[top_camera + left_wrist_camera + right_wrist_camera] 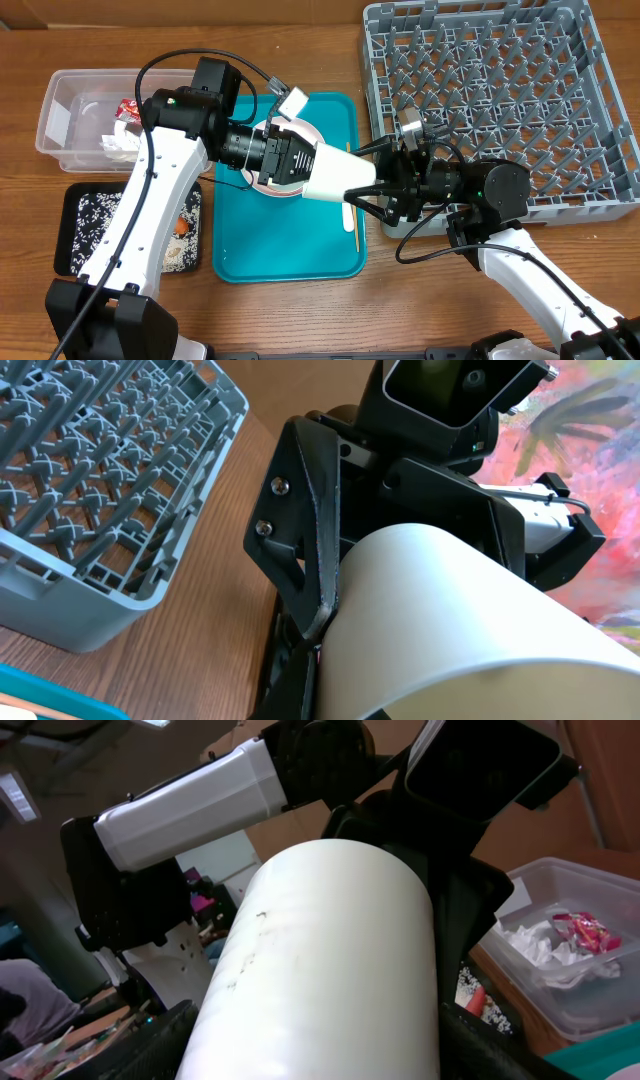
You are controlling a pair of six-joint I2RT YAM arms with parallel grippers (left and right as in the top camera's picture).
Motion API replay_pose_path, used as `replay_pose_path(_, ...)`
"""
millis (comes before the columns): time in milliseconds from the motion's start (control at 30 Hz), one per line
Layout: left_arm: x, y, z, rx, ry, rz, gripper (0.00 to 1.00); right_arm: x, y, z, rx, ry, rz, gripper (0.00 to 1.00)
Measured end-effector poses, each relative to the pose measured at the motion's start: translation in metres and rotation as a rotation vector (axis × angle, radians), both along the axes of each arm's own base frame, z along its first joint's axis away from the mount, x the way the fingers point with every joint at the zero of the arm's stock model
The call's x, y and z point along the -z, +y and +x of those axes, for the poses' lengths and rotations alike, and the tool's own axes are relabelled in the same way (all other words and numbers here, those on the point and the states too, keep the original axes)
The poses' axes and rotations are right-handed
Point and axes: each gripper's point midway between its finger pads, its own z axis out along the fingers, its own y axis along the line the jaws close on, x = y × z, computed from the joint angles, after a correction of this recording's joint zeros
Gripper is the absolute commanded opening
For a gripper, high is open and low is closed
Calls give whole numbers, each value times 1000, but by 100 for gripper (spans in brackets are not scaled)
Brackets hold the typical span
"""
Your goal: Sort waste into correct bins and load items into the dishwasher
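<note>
A white cup (340,178) hangs on its side above the teal tray, between my two arms. My left gripper (300,165) is shut on its wide rim end. The right gripper (378,185) is open, with one finger on each side of the cup's narrow end. In the right wrist view the cup (320,970) fills the space between the right gripper's (320,1055) black fingers (160,1045), with almost no gap showing. The grey dishwasher rack (500,90) stands at the back right with nothing in it. A pale-pink plate (308,129) lies partly hidden under my left arm.
The teal tray (260,250) carries a white fork (346,214) and a thin wooden stick (354,232). The clear tub (60,120) at the far left holds napkins (118,143) and a red wrapper (128,107). In the black tray (68,225) are rice and a carrot (181,227).
</note>
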Motion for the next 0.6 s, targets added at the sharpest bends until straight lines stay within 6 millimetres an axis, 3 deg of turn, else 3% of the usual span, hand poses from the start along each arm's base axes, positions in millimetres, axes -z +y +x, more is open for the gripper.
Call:
replay_pose_path(133,0,0,0,0,0,0,4,0,0,0,2,0,2,72)
replay_pose_path(333,0,1,0,-1,-6,-1,8,0,0,1,6,6,4,57)
replay_pose_path(433,0,0,0,0,-5,-1,8,0,1,1,7,2,4,56)
replay_pose_path(600,0,0,0,1,-7,1,22,-1,1,0,4,-1,5,56)
